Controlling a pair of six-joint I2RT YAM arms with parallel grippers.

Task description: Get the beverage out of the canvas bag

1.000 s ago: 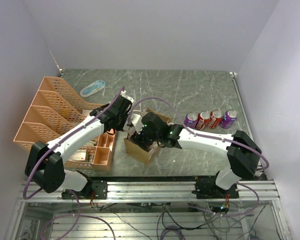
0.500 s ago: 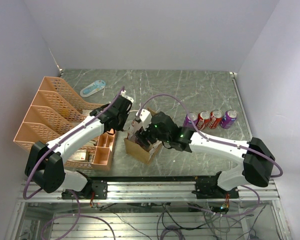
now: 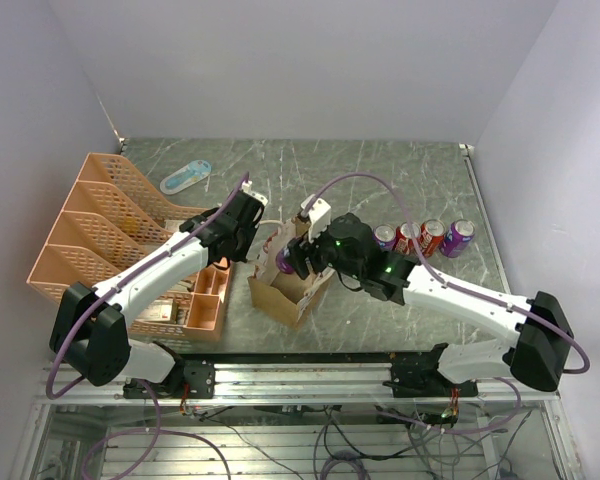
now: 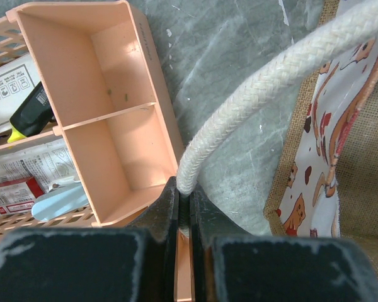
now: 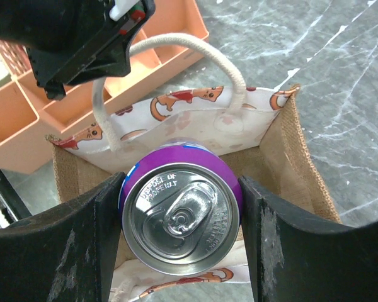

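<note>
Grey marbled surface (image 3: 380,175).
1. Orange plastic slotted organizer (image 3: 100,215), left of frame, lying on the surface.
2. Orange multi-compartment bin (image 4: 113,113), compartments bare, beside the organizer's near end.
3. Printed packets (image 4: 12,176) and a yellow-black item (image 4: 31,113), in the organizer, left of the bin.
4. Blue-white flat object (image 3: 185,177), upper left.
5. Row of cans (image 3: 432,237), right of centre, upright, touching; purple at the right end.

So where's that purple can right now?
In the right wrist view, the purple can is clamped in the right gripper, over the mouth of the canvas bag, whose rope handle the left gripper pinches.
</note>
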